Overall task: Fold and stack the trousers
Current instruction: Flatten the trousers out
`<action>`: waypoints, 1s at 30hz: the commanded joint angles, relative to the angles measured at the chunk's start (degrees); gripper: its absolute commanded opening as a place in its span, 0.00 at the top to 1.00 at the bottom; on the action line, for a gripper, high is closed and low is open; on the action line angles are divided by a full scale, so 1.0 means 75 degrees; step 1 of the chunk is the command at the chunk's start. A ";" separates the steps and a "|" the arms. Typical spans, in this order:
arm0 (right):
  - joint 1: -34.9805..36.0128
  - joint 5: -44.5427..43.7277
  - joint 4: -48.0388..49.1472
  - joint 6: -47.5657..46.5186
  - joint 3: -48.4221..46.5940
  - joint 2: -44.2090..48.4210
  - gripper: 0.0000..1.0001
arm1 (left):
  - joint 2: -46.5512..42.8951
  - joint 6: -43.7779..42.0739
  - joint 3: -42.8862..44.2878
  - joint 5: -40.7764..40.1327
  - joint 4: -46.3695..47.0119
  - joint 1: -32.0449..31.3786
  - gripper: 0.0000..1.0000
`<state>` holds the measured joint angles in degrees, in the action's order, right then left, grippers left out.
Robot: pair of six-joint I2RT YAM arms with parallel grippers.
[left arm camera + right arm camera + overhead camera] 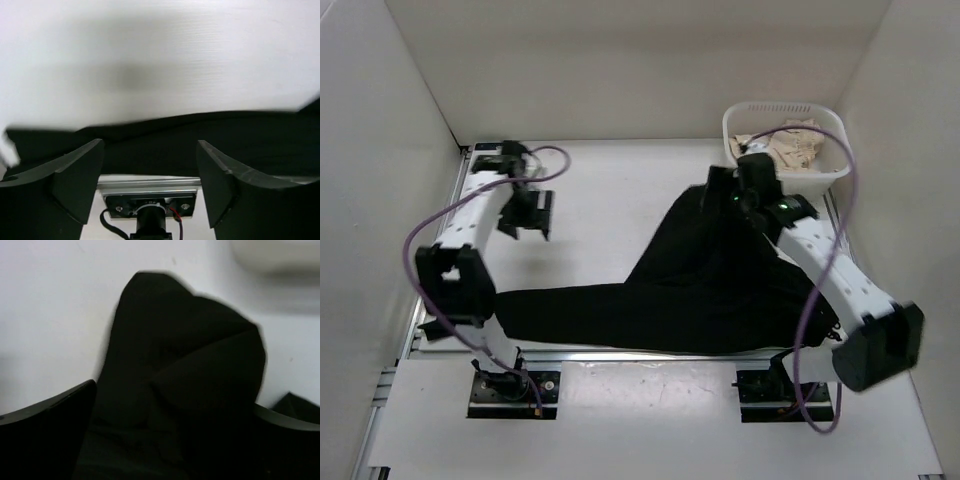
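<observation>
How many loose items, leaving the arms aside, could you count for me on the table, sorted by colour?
Black: 1, the trousers
White: 1, the basket
Beige: 1, the cloth lying in the basket
Total: 3

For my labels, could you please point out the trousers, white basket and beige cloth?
trousers [685,300]: top view, central fabric.
white basket [780,106]: top view, far rim.
beige cloth [798,148]: top view, middle.
</observation>
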<state>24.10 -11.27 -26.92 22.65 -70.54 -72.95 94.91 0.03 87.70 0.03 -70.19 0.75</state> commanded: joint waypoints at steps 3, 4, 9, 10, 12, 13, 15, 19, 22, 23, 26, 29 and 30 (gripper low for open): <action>-0.0245 -0.0748 -0.1837 0.0247 0.0322 -0.1010 0.01 | 0.1405 -0.0004 0.1625 0.0967 0.0113 -0.2617 0.08; -0.0387 -0.0864 -0.1918 0.0516 0.0428 -0.0579 0.01 | 0.1848 -0.0004 0.1921 0.1107 0.0275 -0.2910 0.08; -0.1489 -0.1766 -0.2995 0.1279 0.0722 0.0596 0.01 | 0.3210 -0.0004 0.3083 0.1206 0.0861 -0.4563 0.04; -0.1653 -0.1976 -0.3577 0.1408 0.0827 0.0876 0.01 | 0.3444 -0.0004 0.3084 0.0959 0.0863 -0.4728 0.04; -0.2215 -0.2900 -0.4224 0.1841 0.0933 0.1077 0.01 | 0.4136 -0.0004 0.3084 0.0386 0.0933 -0.5079 0.02; -0.2414 -0.3252 -0.4842 0.2017 0.1072 0.1171 0.01 | 0.4323 -0.0004 0.3084 0.0208 0.0933 -0.5081 0.02; -0.3198 -0.3502 -0.5141 0.2253 0.1482 0.1264 0.01 | 0.4839 -0.0004 0.2979 -0.0143 0.1015 -0.5175 0.01; -0.4743 -0.2135 -0.3929 0.1961 0.2688 0.1265 0.01 | 0.5368 -0.0004 0.2698 -0.0288 0.1097 -0.5175 0.01; -0.5332 -0.0995 -0.3397 0.1960 0.3287 0.0658 0.01 | 0.5368 -0.0004 0.2394 0.0427 0.1097 -0.5175 0.22; -0.5334 -0.0994 -0.3314 0.1960 0.3358 0.0494 0.01 | 0.5368 -0.0004 0.2392 0.0429 0.1097 -0.5175 0.41; -0.5334 -0.1204 -0.2964 0.1878 0.3534 -0.0057 0.01 | 0.5205 -0.0004 0.2042 0.0429 0.1097 -0.4930 0.86; -0.5334 -0.1205 -0.2764 0.1726 0.3535 -0.0269 0.22 | 0.4667 -0.0004 0.1737 0.0303 0.1015 -0.4204 0.86; -0.5334 -0.1124 -0.2763 0.1633 0.3535 -0.0351 0.43 | 0.4329 -0.0004 0.1667 -0.0036 0.1131 -0.3947 0.86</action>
<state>-15.73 -21.12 -50.89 35.51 -44.03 -74.85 129.75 0.05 103.96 3.05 -62.63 -34.74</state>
